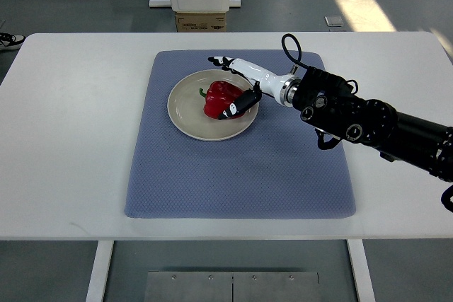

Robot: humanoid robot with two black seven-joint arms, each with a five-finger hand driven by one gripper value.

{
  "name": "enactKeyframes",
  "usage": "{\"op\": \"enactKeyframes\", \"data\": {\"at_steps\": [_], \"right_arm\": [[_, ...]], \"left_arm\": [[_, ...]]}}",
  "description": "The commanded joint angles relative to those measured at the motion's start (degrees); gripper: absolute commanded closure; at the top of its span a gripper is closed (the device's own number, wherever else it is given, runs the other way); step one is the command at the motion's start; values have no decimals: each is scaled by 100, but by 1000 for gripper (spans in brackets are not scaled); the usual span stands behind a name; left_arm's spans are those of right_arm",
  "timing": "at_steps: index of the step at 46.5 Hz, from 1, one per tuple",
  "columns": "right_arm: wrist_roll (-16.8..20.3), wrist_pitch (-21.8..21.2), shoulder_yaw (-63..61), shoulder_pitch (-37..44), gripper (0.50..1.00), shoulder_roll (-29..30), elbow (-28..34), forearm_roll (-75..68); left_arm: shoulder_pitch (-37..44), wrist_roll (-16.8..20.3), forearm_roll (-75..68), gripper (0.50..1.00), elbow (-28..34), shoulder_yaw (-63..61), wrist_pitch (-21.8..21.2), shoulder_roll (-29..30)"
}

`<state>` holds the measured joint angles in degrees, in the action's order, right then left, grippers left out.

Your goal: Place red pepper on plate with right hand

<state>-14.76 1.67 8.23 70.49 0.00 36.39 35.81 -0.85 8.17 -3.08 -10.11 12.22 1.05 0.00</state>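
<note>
one red pepper (221, 97) lies on the plate (185, 114), right hand (237, 86) loosely released beside it.

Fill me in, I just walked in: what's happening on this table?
The robot's right hand reaches in from the right over a beige plate on a blue mat. A red pepper lies on the plate, with the thumb against it and the other fingers extended past it. The left arm is out of view.

a white rectangular table (78, 139) carries a blue-grey square fabric mat (233, 182) laid flat across its middle. the mat is the only thing resting directly on the tabletop, well inside its edges.
</note>
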Motion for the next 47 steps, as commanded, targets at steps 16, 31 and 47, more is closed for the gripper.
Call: {"op": "enactKeyframes", "data": {"at_steps": [16,31,47], "right_arm": [[201,-17,-1218,-114,511,0,0,-13],[430,-9,-2536,-545,511,-457,0,-13],[843,-9,-4390,-1230,511,-835,8,-13]], "left_arm": [[-3,0,0,500,0,0,0,0],[-3,0,0,500,0,0,0,0],[-3,0,0,500,0,0,0,0]]}}
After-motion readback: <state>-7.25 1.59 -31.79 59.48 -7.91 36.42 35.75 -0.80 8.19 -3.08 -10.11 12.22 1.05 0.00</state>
